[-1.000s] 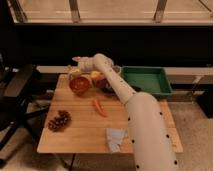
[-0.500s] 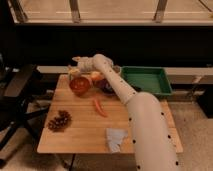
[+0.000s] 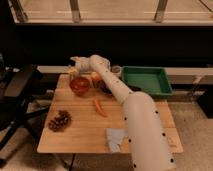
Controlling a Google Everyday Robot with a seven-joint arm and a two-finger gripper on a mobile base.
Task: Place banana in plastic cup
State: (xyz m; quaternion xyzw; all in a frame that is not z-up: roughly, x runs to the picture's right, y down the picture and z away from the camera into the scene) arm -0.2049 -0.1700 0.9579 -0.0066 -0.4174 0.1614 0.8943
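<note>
My arm (image 3: 114,86) reaches across the table (image 3: 80,137) toward its far-left corner, my gripper (image 3: 75,61) poised just behind the red-orange bowl (image 3: 80,85). I cannot tell its state.

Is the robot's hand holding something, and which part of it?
Cannot tell. The gripper is at the table's far-left corner, just behind the red-orange bowl.

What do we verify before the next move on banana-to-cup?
1. Tool placed: far left corner of table, behind red-orange bowl. Ok.
2. Banana found: pale-yellow shape just below the tool. Ok.
3. Grip on banana: cannot tell.
4. Plastic cup found: small object beside green tray, likely it. Cannot tell.
5. Carrot out of the way, mid-table. Ok.
</note>
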